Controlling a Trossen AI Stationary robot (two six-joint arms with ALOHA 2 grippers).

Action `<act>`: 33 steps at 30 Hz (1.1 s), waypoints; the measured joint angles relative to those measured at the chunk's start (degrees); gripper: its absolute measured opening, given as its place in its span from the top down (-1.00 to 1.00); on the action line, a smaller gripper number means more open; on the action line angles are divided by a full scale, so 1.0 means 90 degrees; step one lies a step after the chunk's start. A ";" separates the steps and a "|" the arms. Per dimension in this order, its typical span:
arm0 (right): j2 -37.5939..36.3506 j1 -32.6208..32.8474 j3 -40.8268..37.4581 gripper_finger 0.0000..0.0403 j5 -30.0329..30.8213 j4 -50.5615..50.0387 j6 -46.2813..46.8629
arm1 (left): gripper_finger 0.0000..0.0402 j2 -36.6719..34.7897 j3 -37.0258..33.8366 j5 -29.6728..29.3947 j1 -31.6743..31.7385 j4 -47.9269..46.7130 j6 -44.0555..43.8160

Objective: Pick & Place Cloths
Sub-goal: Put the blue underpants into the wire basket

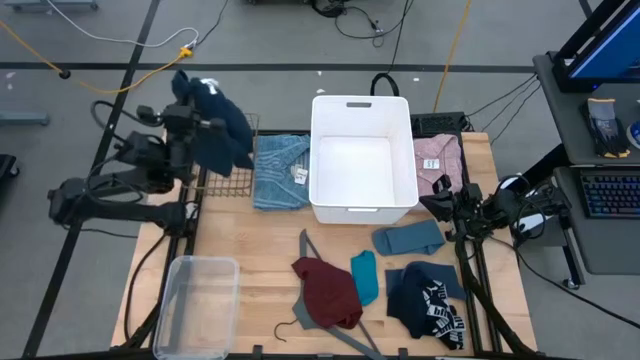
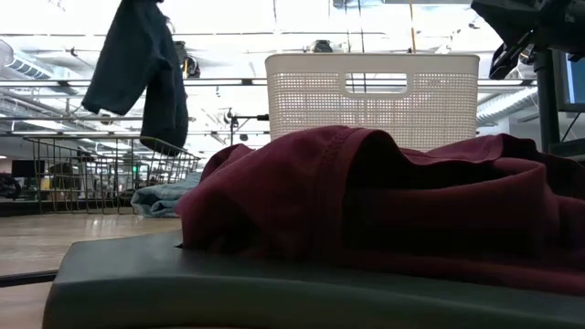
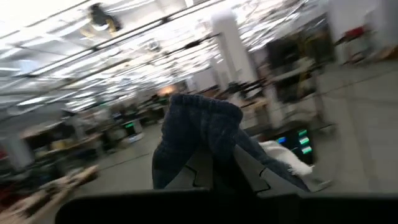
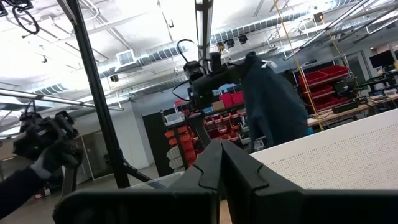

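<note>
My left gripper [image 1: 192, 112] is raised over the table's far left corner, shut on a navy cloth [image 1: 228, 130] that hangs above the wire basket [image 1: 232, 186]. The other cloths lie on the table: maroon [image 1: 327, 293], teal [image 1: 365, 277], slate-blue [image 1: 408, 238] and navy with white print [image 1: 428, 302]. A folded light-blue one [image 1: 280, 170] lies left of the white basket [image 1: 363, 105], and a pink one [image 1: 438, 160] lies right of it. At the table's right edge my right gripper [image 1: 440, 200] waits, shut on nothing. My left gripper pinches a bunched part of the navy cloth [image 3: 208, 146] between its two fingers [image 3: 249, 171]; I cannot tell how many layers. The fingers reach out about level, toward the table's far side. The cloth drapes over the fingertips and hangs slack below them [image 2: 137, 73], lifted clear of the wire basket.
A clear plastic box [image 1: 195, 300] stands at the near left. A grey hanger [image 1: 315, 258] lies under the maroon cloth. In the low view the maroon cloth [image 2: 384, 201] fills the foreground. Bare wood shows between the plastic box and the white basket.
</note>
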 joint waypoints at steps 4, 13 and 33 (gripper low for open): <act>0.0000 0.0000 0.0000 0.98 0.0000 0.0001 0.0000 | 0.96 -0.0049 0.0000 -0.0213 0.0546 0.0022 0.0033; -0.0001 0.0000 0.0000 0.98 -0.0001 0.0002 0.0000 | 0.96 0.0238 0.0000 -0.0142 0.0941 -0.0868 -0.0828; 0.0000 0.0000 0.0000 0.98 -0.0019 0.0002 0.0670 | 0.96 0.1044 -0.0002 0.0492 0.2019 -0.5169 -0.4653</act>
